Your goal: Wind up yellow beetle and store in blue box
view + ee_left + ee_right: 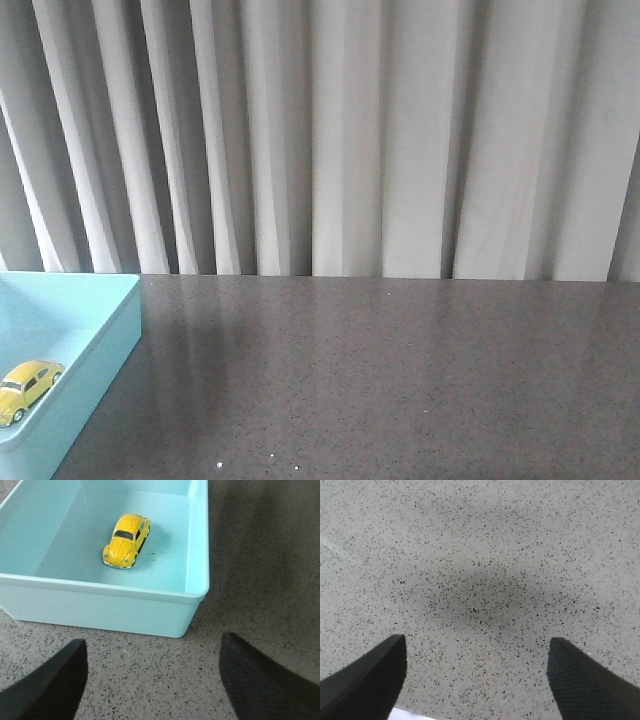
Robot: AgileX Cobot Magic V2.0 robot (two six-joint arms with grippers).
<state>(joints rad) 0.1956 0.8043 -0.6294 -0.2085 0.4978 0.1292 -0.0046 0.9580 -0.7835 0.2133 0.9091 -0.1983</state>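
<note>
Left wrist view: yellow beetle (126, 540) sits inside the blue box (198, 545); left end effector (152, 677) and right end effector (476, 677) both spread apart, empty.

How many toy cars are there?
1. The yellow beetle sits on its wheels on the floor of the blue box, at the table's left edge in the front view. Part of the box is out of frame, so another could be hidden.

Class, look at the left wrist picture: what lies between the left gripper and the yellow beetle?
The blue box's near wall and bare speckled table separate left gripper from yellow beetle.
</note>
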